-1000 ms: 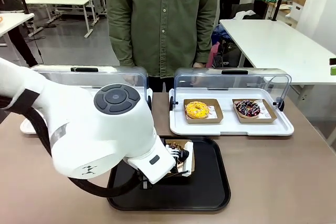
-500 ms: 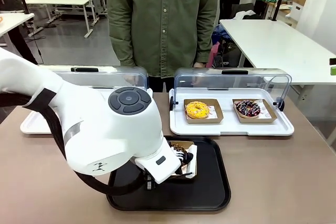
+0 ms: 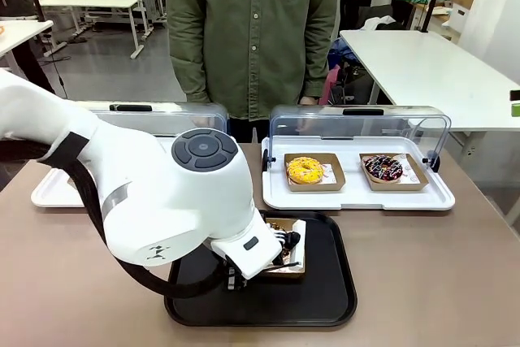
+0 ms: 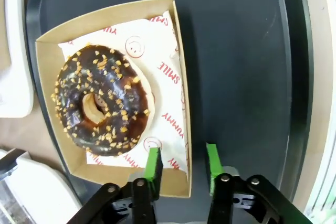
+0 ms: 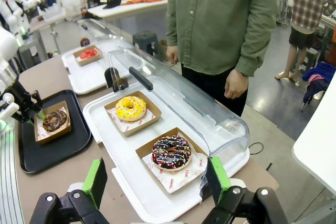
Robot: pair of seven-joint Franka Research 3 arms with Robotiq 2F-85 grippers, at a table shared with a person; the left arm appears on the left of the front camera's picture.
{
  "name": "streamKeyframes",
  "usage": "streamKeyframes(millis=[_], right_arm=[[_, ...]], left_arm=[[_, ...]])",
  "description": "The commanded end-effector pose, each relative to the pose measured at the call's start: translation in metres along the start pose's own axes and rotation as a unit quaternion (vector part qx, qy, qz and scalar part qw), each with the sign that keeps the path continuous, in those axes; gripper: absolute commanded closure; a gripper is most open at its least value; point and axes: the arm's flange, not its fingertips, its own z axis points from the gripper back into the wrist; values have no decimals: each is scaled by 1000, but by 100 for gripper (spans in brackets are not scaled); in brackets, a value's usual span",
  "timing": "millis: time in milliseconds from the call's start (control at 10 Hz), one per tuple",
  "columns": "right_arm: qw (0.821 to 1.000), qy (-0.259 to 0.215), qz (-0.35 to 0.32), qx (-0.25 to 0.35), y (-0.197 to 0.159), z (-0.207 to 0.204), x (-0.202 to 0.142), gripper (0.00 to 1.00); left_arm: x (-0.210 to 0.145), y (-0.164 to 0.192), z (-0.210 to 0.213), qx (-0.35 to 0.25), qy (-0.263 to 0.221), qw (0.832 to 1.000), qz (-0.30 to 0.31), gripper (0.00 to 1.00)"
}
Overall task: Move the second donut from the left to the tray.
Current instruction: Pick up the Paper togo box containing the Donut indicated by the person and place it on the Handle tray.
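Observation:
The chocolate-iced donut [image 4: 100, 106] with pale sprinkles lies in its brown cardboard holder [image 4: 46, 77] on the black tray [image 4: 236, 51]. My left gripper [image 4: 182, 163] is open, and its green pads [image 4: 153, 163] straddle the holder's near side wall without pressing it. From the front, the left gripper [image 3: 280, 243] sits low over the tray [image 3: 325, 282], with the donut [image 3: 284, 256] partly hidden behind my left arm. In the right wrist view the donut [image 5: 54, 120] rests on the tray [image 5: 47, 150]. My right gripper [image 5: 157, 182] is open, above the table edge.
A white display tray [image 3: 357, 197] with a raised clear lid holds a yellow donut [image 3: 305, 170] and a colourful-sprinkled donut [image 3: 383, 167]. A second white tray [image 3: 49, 193] stands at the left, with a red donut [image 5: 89, 53]. A person in a green shirt [image 3: 252, 30] stands at the far side.
My left gripper has moved in around the holder's side wall, with the donut and holder resting on the black tray. The left arm has shifted slightly right.

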Motion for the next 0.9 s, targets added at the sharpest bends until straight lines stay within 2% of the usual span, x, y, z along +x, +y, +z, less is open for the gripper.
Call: streamKeyframes(millis=[0,500,800], right_arm=[[1000,-7,4,-1,0,-1,2,0],[1000,-7,4,-1,0,-1,2,0],[1000,-7,4,-1,0,-1,2,0]], left_arm=[[-2,-2,28,10,21,1000,18,0],[1,-4,72,12,11,1000,-4,0],[8,-7,62,26,14,1000,-1,0]])
